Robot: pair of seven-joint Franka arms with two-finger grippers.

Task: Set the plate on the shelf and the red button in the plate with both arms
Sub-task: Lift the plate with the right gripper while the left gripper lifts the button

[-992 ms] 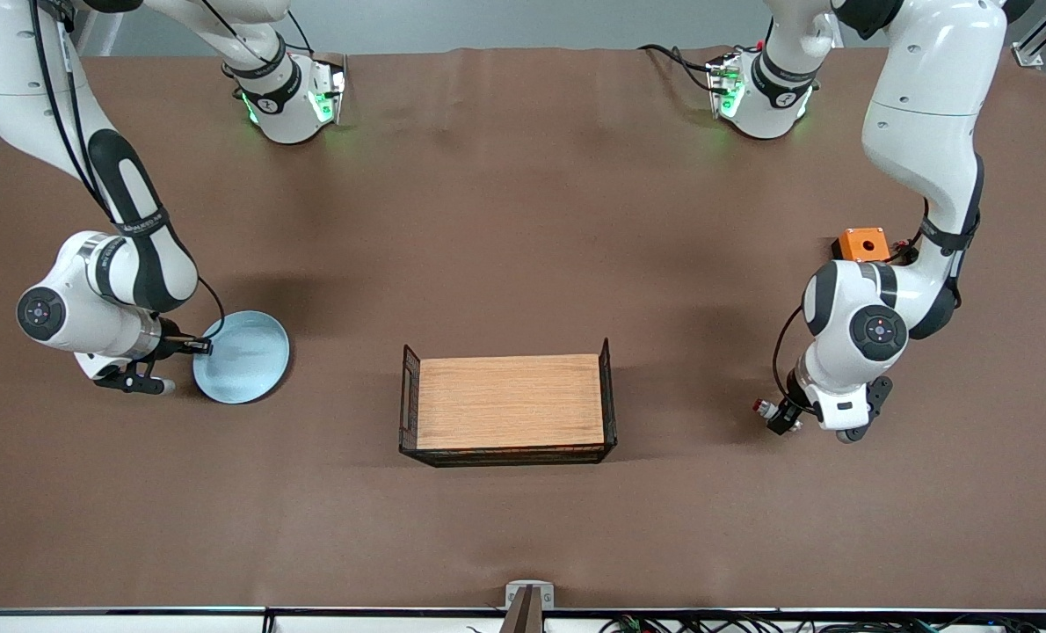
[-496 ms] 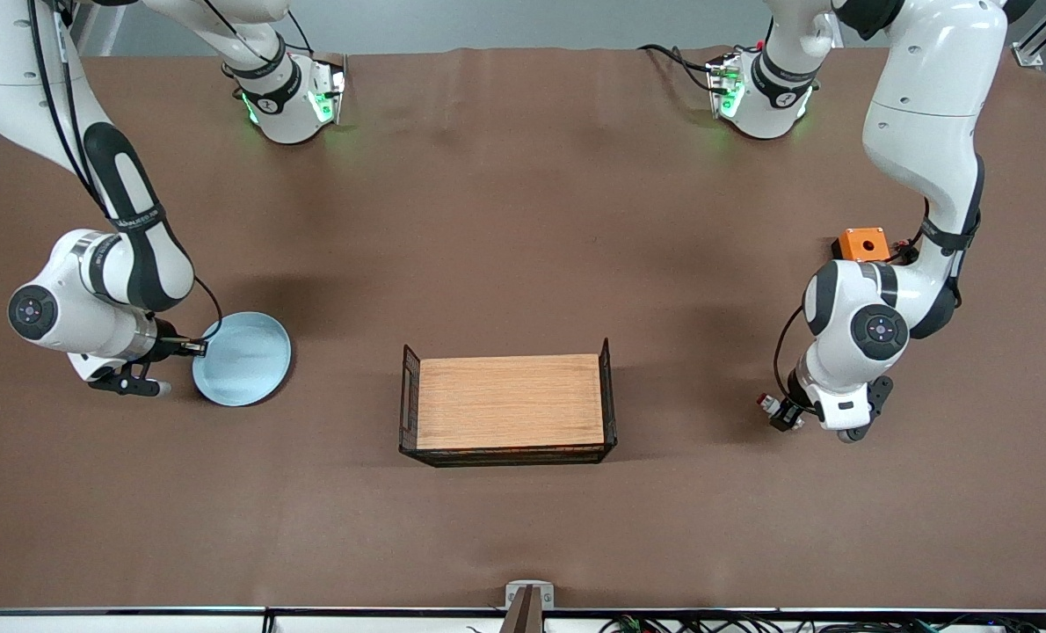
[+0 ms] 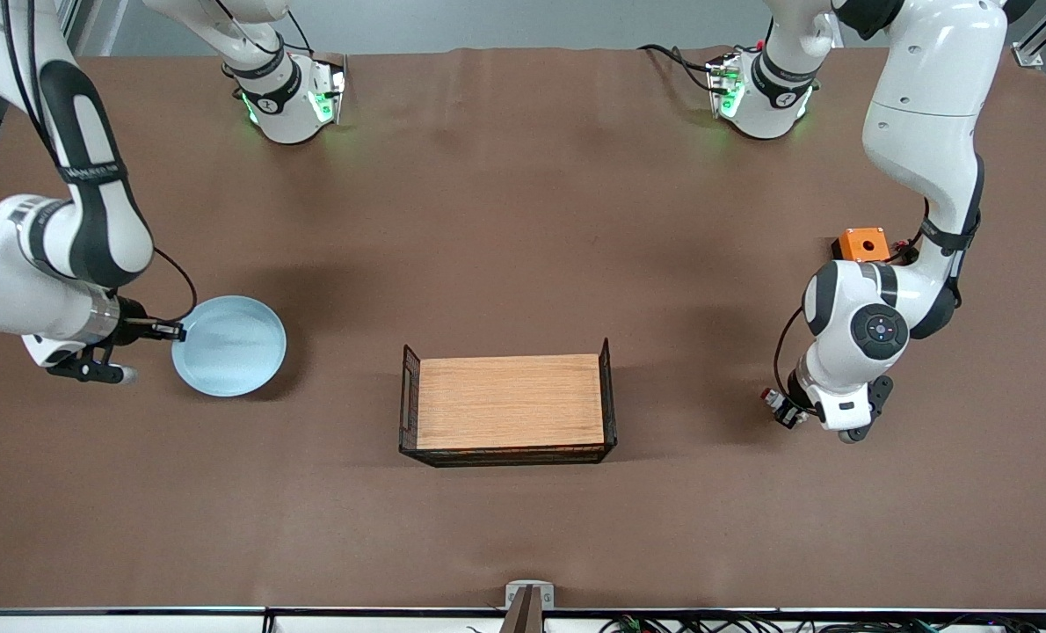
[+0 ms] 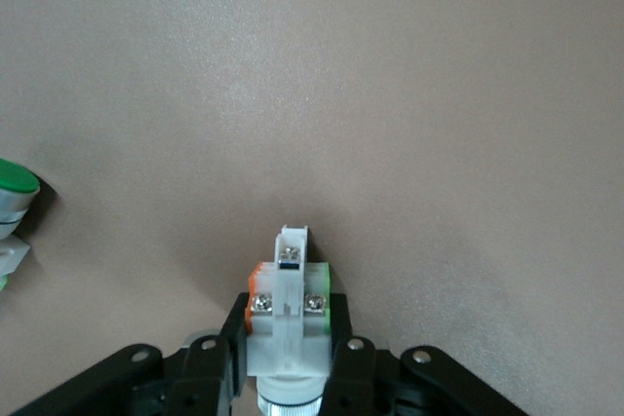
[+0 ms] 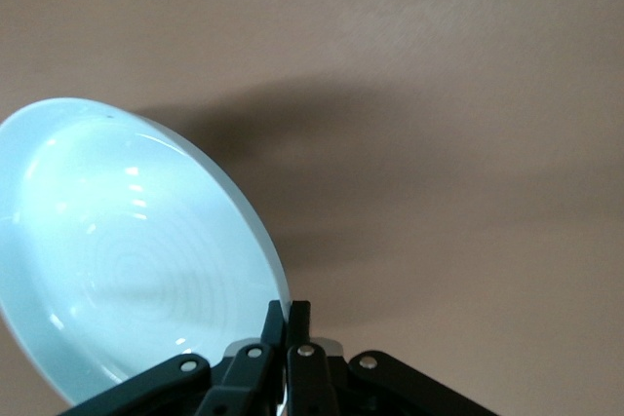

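Since the earlier frames the right arm has lifted and pulled the plate (image 3: 228, 345) farther toward its own end of the table, away from the wire tray (image 3: 508, 403); left arm barely shifted. Surface: brown matte cloth over the table (image 3: 523, 220), faintly creased, w/ grey wall strip along the bases' edge and cables along the edge nearest the camera. Right gripper (image 3: 174, 331) is pinching the plate rim, fingers pressed together on it; plate tilted, apparently off the cloth, shadow under it. Left gripper (image 3: 784, 410), toward the left arm's end from the tray, is clamped on the red button (image 3: 773, 400); its cap is hidden in the left wrist view, only the whitish body w/ screws shows. Orange box (image 3: 863, 243) partly hidden by the left arm. A green-capped part (image 4: 14, 192) is cut off at the left wrist view's edge. Arm lettering too small to read.
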